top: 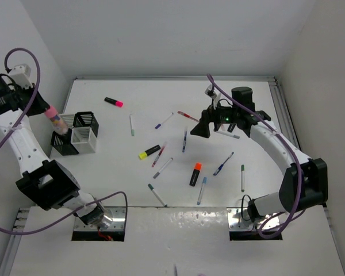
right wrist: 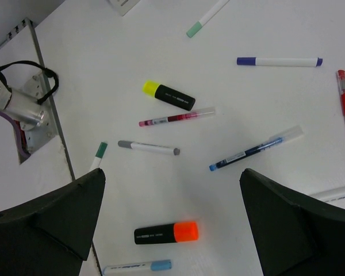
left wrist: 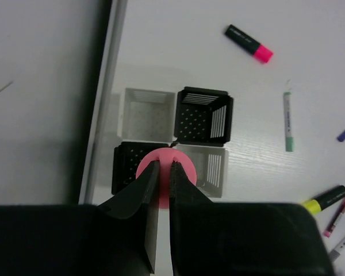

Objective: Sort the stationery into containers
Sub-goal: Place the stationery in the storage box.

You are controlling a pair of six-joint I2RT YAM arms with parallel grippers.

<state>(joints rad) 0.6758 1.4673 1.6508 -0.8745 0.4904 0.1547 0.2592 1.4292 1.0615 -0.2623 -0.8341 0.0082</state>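
Closed on the pink stick [left wrist: 186, 172], the left gripper [left wrist: 164, 172] was held over the black holder at seven o'clock of the mesh holders [left wrist: 218, 118], which were grouped at nine o'clock on the table. The right gripper [right wrist: 171, 178] was spread wide and empty above the pens [right wrist: 148, 148]. Sorting was judged barely begun: the holders in view looked empty, and pens and highlighters [right wrist: 165, 232] were strewn from the centre towards three o'clock.

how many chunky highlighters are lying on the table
4: the pink highlighter at back left, the yellow highlighter mid-table, the orange highlighter nearer the arm bases, and a dark one partly hidden under the right arm. Others may sit hidden inside the mesh holders.
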